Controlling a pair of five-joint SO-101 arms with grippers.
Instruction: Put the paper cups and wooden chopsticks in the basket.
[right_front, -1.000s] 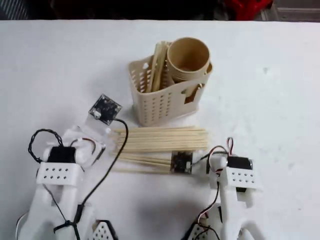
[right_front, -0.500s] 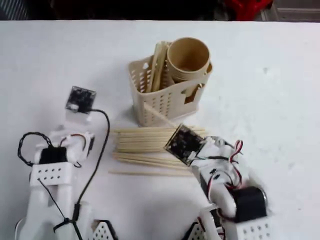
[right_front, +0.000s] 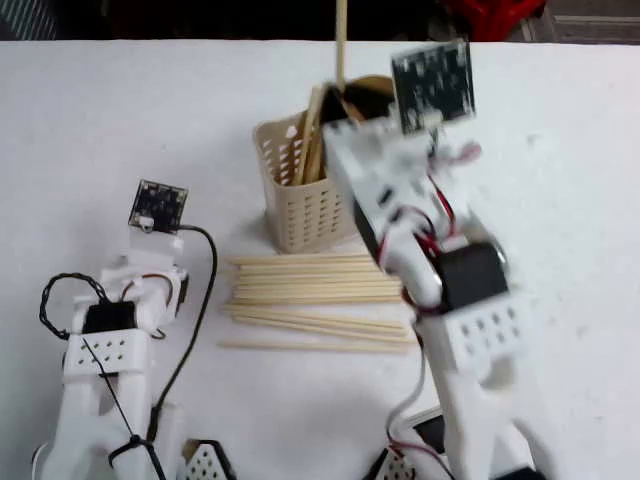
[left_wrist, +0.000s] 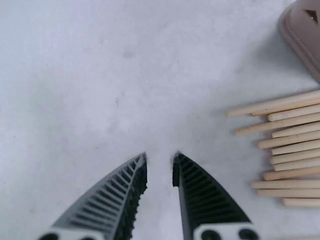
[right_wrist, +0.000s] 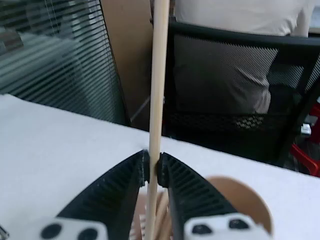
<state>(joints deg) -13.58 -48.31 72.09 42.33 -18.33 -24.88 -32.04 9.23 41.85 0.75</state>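
My right gripper (right_wrist: 153, 167) is shut on one wooden chopstick (right_wrist: 159, 75) and holds it upright above the basket (right_front: 300, 205). In the high view that chopstick (right_front: 341, 40) sticks up past the table's far edge. The beige basket holds several chopsticks (right_front: 312, 130) and paper cups (right_front: 372, 88), partly hidden by the right arm. A pile of chopsticks (right_front: 310, 295) lies flat on the table in front of the basket. My left gripper (left_wrist: 160, 157) hovers open over bare table, left of the pile's ends (left_wrist: 280, 145).
The white table (right_front: 560, 180) has free room on both sides. The left arm (right_front: 130, 300) with its black cable stands at the front left. A basket corner (left_wrist: 305, 35) is seen in the left wrist view. A black chair (right_wrist: 235, 100) stands behind the table.
The right arm lifted one chopstick from the pile and swung it up over the basket. The left arm pulled back to the left, away from the pile.
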